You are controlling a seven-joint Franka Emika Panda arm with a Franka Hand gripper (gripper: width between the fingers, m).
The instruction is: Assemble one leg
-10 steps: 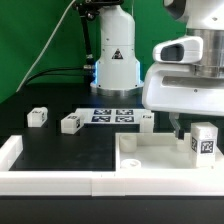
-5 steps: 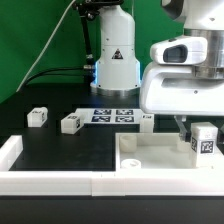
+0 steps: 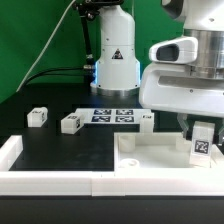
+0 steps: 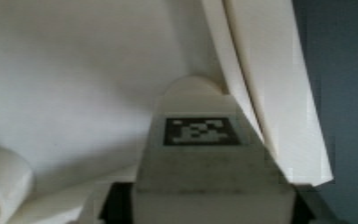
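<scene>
My gripper (image 3: 203,128) is shut on a white leg (image 3: 203,146) with a black-and-white tag. It holds the leg at the near corner of the wide white panel (image 3: 160,160), on the exterior view's right. The leg looks slightly tilted, with its lower end at the panel's surface. In the wrist view the leg (image 4: 199,150) fills the middle, its tag facing the camera, between my dark fingers (image 4: 119,205). My gripper (image 4: 202,203) closes on its sides. The panel's raised edge (image 4: 265,90) runs beside the leg. Three more legs lie on the table (image 3: 38,117), (image 3: 71,122), (image 3: 147,119).
The marker board (image 3: 113,115) lies on the black table in front of the robot base (image 3: 115,60). A white L-shaped fence (image 3: 12,150) borders the front and the exterior view's left. A round socket (image 3: 128,143) sits in the panel's near-left corner.
The held leg now leans a little. The gripper has closed on it. The loose legs have not moved.
</scene>
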